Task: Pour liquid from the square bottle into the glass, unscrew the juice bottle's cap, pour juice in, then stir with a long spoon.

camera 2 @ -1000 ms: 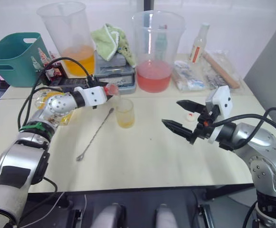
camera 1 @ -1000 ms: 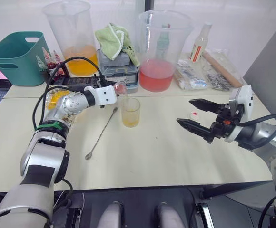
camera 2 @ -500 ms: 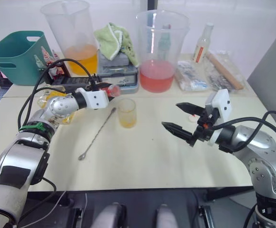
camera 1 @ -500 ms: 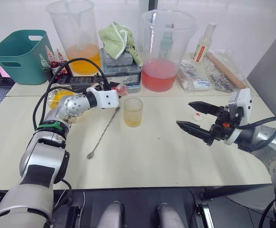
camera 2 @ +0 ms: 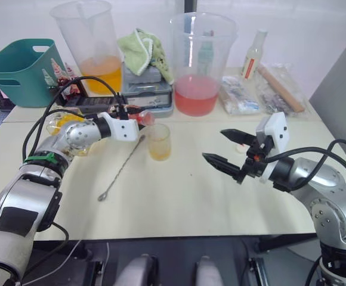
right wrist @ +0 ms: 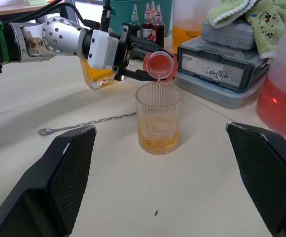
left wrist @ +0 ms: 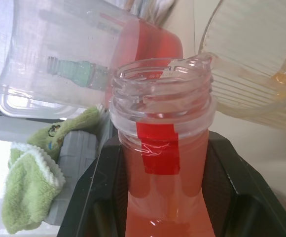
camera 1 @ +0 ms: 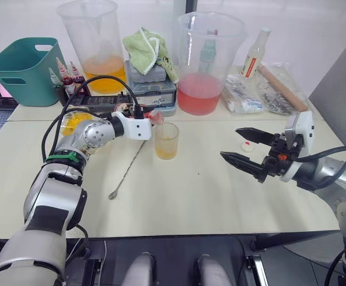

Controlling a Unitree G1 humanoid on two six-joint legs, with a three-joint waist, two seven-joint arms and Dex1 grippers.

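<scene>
My left gripper (camera 1: pixel 144 119) is shut on the juice bottle (left wrist: pixel 160 108), gripping it at the neck. The bottle lies tipped on its side, pink-red liquid inside, and its open mouth (right wrist: pixel 159 64) hangs just over the rim of the glass (camera 1: pixel 166 140). The glass stands mid-table with yellow-orange liquid in its lower part. Behind my left forearm stands the square bottle (right wrist: pixel 96 74). The long spoon (camera 1: pixel 128 167) lies on the table left of the glass. The white cap (camera 1: pixel 245 146) lies on the table just beyond my right gripper (camera 1: pixel 230 143), which hovers open to the right of the glass.
Two big beakers stand at the back, one with orange liquid (camera 1: pixel 95 44) and one with pink liquid (camera 1: pixel 206 59). Between them a green cloth (camera 1: pixel 146 47) lies on a grey box. A teal basket (camera 1: pixel 21 71) is at far left, a pale bottle (camera 1: pixel 253 53) at back right.
The left gripper has brought the juice bottle's mouth slightly lower and closer to the glass rim. The right gripper has stayed where it was, still open.
</scene>
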